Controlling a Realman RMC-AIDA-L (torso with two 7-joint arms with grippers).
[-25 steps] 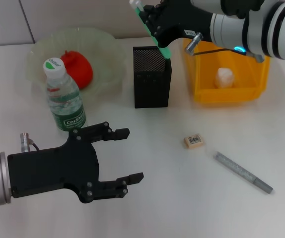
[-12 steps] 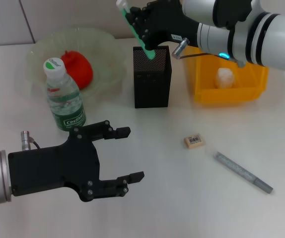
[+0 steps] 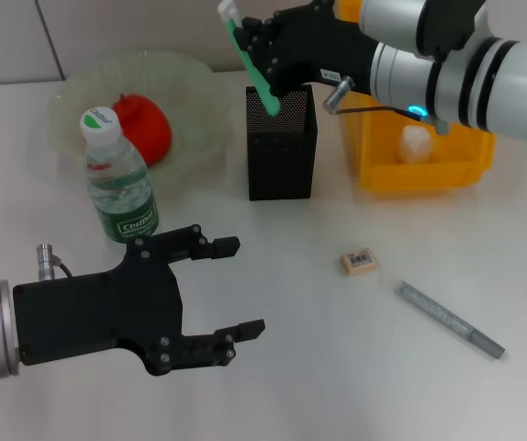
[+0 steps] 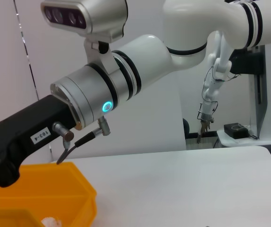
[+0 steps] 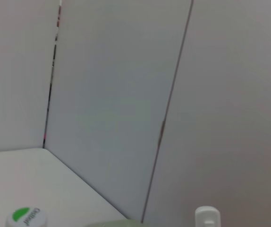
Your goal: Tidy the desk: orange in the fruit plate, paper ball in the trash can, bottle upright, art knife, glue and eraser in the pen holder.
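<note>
Two arms in view. Right gripper (image 3: 277, 50) is clamped on the green glue (image 3: 250, 55), tilted, tip at the holder (image 3: 282, 142) mouth. Left gripper (image 3: 218, 289) hangs wide open, empty, near the bottle (image 3: 117, 179). Step: glue drop-in; next, straighten and release. Eraser (image 3: 358, 262) and knife (image 3: 449, 319) lie on the desk.

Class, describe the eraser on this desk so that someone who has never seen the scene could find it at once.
Start at the yellow trash can at the back of the desk and come toward the front. On the bare desk lies the eraser, a small beige block with a printed white label. Beside it lies a long thin grey art knife; the eraser is short and blocky.
</note>
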